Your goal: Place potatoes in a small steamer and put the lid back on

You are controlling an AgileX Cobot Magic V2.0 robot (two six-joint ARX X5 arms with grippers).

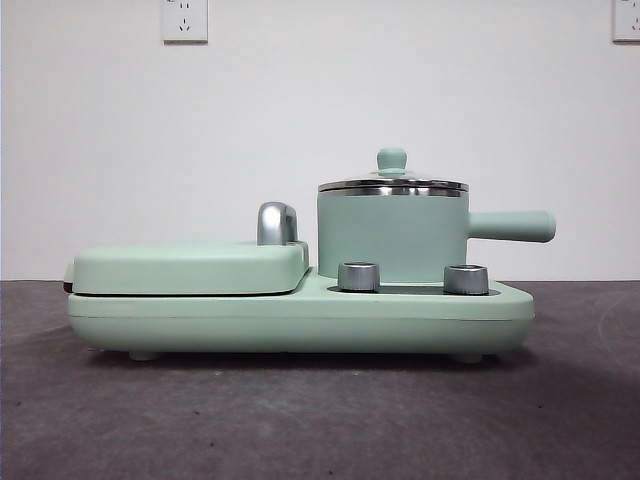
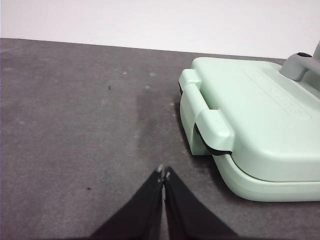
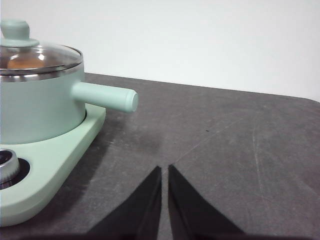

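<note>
Dark grey tabletop (image 1: 300,420), scuffed and speckled, bearing a mint-green cooking base (image 1: 300,318) on short feet, against a white wall.

Hidden and cut-off parts

The potato (image 3: 22,63) shows only as an orange blur through the lid (image 3: 40,54) in the right wrist view; in the front view the pot (image 1: 392,238) wall hides it wholly; the pot's left part is cut by the right wrist picture's edge, as is one knob (image 3: 6,167); the griddle (image 2: 260,125) runs off the left wrist picture's edge; its chrome handle (image 1: 276,222) stands in plain view above the cover in the front view.
</note>
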